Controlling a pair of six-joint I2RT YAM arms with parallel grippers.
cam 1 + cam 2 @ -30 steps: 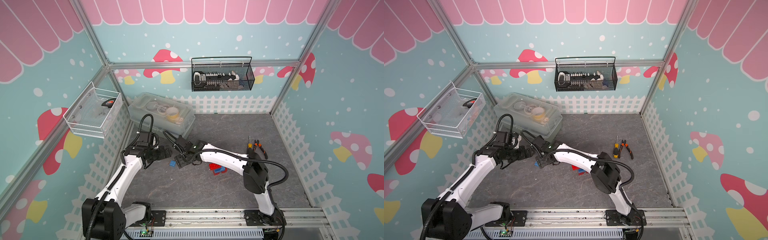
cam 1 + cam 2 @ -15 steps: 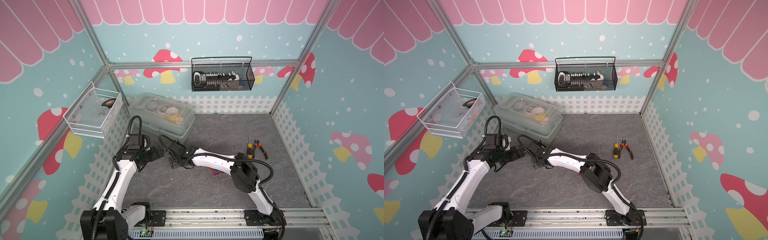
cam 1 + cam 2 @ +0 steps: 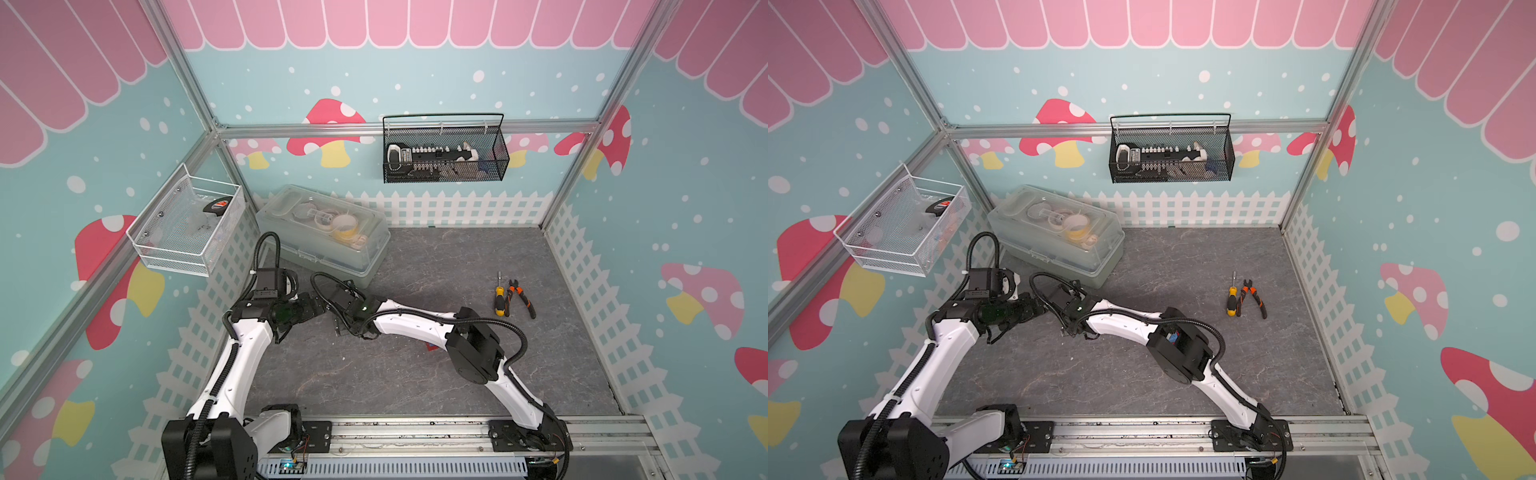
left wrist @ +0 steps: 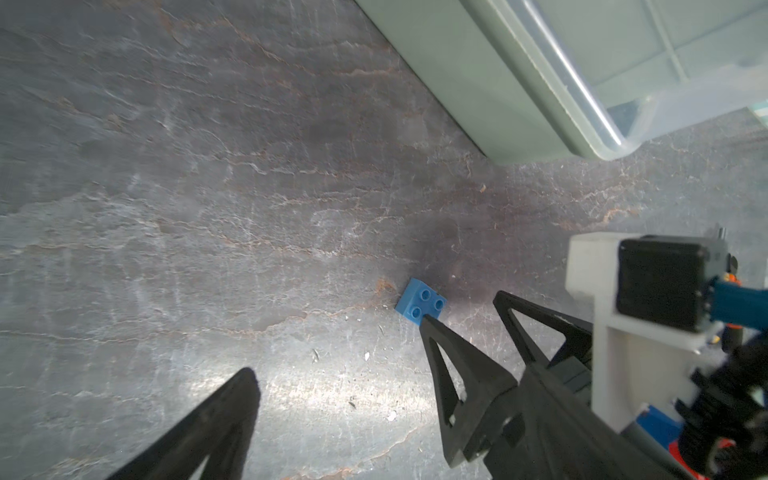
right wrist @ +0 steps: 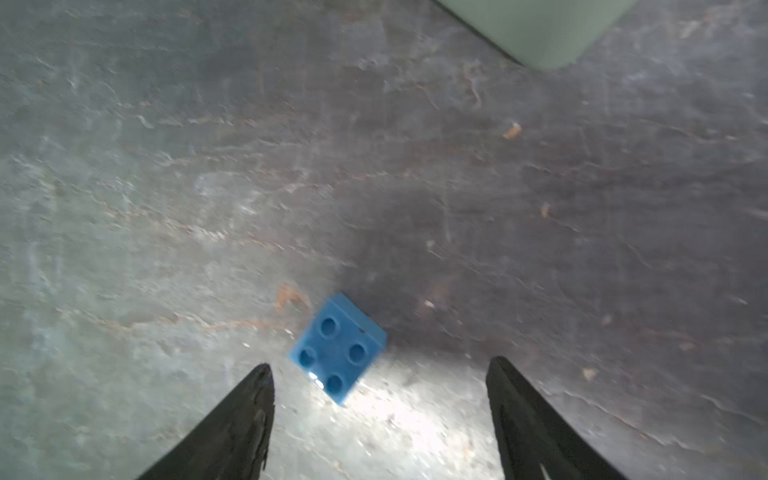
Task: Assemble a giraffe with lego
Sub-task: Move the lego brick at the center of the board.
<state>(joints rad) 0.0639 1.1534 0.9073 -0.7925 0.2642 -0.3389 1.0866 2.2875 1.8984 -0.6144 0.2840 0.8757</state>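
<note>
A square blue lego brick (image 5: 338,349) lies studs-up on the grey floor, just ahead of my right gripper (image 5: 378,365). That gripper is open and empty, and the brick sits nearer one fingertip (image 5: 259,376). In the left wrist view the same brick (image 4: 422,301) touches or almost touches a right-gripper finger (image 4: 457,374). My left gripper (image 4: 382,382) hangs open and empty close beside it. In both top views the two grippers (image 3: 318,309) (image 3: 338,326) meet at the left, hiding this brick. A red lego edge (image 3: 432,347) peeks from under the right arm. No giraffe is in view.
A clear lidded box (image 3: 324,232) stands just behind the grippers, its corner (image 4: 540,83) close in the left wrist view. A screwdriver (image 3: 498,299) and pliers (image 3: 521,297) lie at the right. Wire baskets (image 3: 444,153) (image 3: 187,224) hang on the walls.
The right arm has stretched further left, bringing its gripper over the blue brick and covering the bricks in the middle. The left gripper has drawn back to the left.
</note>
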